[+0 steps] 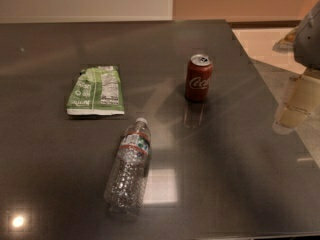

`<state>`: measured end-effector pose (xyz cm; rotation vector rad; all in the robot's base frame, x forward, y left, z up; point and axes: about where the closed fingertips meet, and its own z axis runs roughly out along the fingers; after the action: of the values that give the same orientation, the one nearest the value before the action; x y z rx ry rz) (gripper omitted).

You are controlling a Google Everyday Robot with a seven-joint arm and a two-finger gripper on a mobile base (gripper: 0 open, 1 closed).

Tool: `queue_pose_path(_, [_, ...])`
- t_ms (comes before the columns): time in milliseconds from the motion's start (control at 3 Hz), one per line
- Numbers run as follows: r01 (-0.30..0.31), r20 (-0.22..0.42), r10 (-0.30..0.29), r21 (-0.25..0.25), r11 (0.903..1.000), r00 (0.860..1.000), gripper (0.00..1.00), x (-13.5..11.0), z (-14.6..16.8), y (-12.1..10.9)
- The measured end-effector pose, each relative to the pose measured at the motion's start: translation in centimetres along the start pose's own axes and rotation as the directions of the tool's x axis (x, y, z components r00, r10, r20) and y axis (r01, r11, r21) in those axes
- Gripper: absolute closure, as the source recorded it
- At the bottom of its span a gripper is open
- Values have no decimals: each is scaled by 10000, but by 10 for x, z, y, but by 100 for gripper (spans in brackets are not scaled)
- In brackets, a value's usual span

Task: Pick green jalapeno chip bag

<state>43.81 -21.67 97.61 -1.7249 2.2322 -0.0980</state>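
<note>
The green jalapeno chip bag [96,91] lies flat on the dark table [225,184], left of centre, with its white nutrition-label panel facing up and a white seal along its near edge. My gripper [294,106] hangs at the far right of the view, over the table's right edge. It is far from the bag, well to the right of it, and holds nothing that I can see.
A red cola can [199,77] stands upright right of centre. A clear plastic water bottle [128,167] lies on its side in front of the bag, cap pointing away. The table's right edge runs diagonally past the gripper, with light floor [270,44] beyond.
</note>
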Motion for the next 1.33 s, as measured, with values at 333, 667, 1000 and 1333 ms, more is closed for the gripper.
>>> queue_pose_path(333, [0, 1, 0, 2, 10000, 10000, 0, 0, 0, 0])
queue_pose_path(667, [262, 381, -262, 18, 9997, 9989, 0, -16, 1, -12])
queue_pose_path(1000, [664, 941, -649, -123, 9977, 9934, 0, -50, 11, -26])
queue_pose_path(1333, [1164, 1603, -1090, -377, 9925, 9810, 0, -97, 27, -40])
